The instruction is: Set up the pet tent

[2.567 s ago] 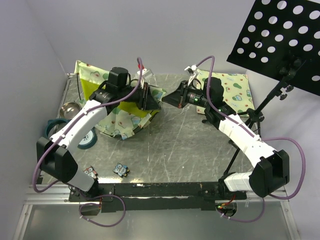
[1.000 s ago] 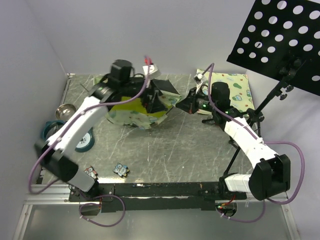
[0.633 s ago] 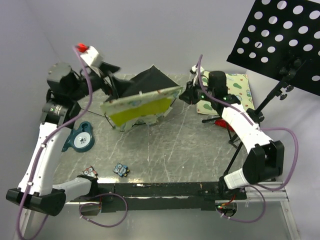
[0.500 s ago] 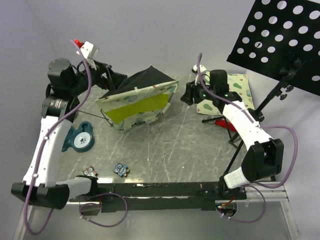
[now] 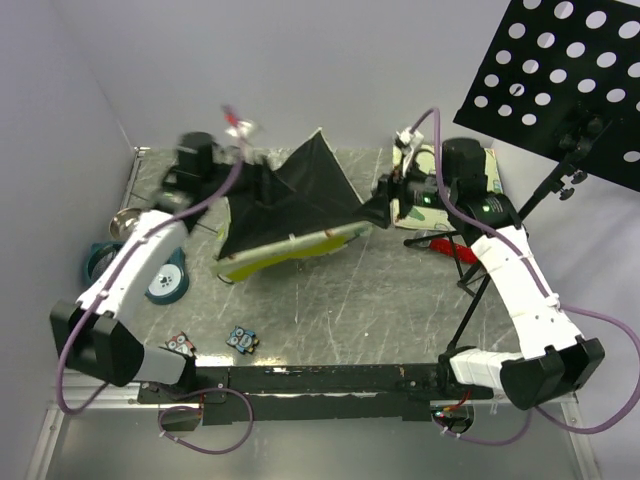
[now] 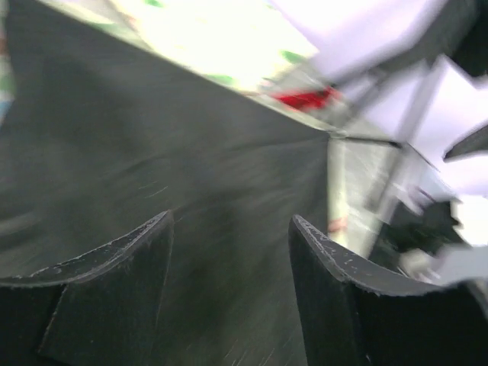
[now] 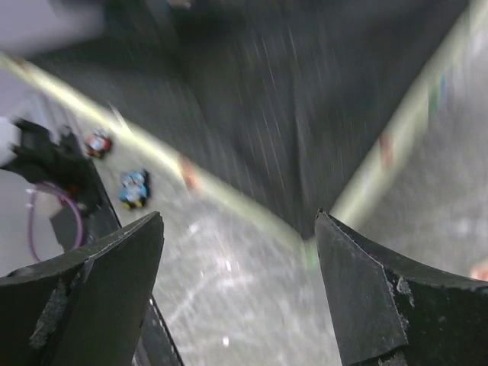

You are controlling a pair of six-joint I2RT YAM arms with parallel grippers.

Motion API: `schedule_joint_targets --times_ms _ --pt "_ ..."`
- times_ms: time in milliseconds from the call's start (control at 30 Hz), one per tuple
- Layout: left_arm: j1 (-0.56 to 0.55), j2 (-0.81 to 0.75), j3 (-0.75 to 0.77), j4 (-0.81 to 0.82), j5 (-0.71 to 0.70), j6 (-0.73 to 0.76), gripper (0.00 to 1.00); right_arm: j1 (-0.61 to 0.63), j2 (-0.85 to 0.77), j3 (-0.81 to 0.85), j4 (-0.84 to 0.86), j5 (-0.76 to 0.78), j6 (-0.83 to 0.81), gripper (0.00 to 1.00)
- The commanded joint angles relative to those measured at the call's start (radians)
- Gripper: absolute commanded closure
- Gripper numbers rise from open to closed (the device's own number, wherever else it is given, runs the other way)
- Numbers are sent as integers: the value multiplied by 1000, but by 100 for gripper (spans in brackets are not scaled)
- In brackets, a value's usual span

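Small cream-green fabric pet tent [image 5: 290,205] lay tipped, black base sheet uppermost, at upper centre of the top view. The left gripper [image 6: 230,221] and right gripper [image 7: 238,217] both had jaws apart.

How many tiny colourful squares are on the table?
2. One tiny square lies near the front edge on the left; the other tiny square sits just right of it. The pet tent may hide more.

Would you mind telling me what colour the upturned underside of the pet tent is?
Plain black. The pet tent shows it best in the top external view.
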Motion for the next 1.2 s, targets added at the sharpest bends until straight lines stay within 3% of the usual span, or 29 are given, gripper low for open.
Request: schedule_joint_targets --times_ms 0,67,133,267,333,433,533,633,800,1067,1167 --pt "-211 62 -37 195 -29 -126 34 80 65 145 30 -15 43 14" --pt "-218 115 26 185 -17 -159 30 111 105 155 3 0 14 15" --pt "-183 140 135 65 -78 -110 27 128 119 112 -14 21 -31 15" --pt "45 65 141 111 1 -110 15 128 153 -2 -14 52 -130 16" --pt "130 48 164 29 99 46 8 116 187 -16 -30 66 -180 17" --pt "160 77 260 -238 68 417 4 91 219 -25 -28 77 -237 17" --pt "161 99 310 -374 42 564 5 62 262 62 -53 51 -253 17" --pt "166 48 278 -308 48 556 5 58 299 223 -63 -18 -208 16" --pt "183 -26 137 -125 35 374 2 73 423 502 -108 -46 -87 15" --pt "265 126 124 -121 176 247 6 146 673 811 -105 24 -6 10" --pt "265 221 176 -215 163 262 10 168 795 927 -108 55 62 6"
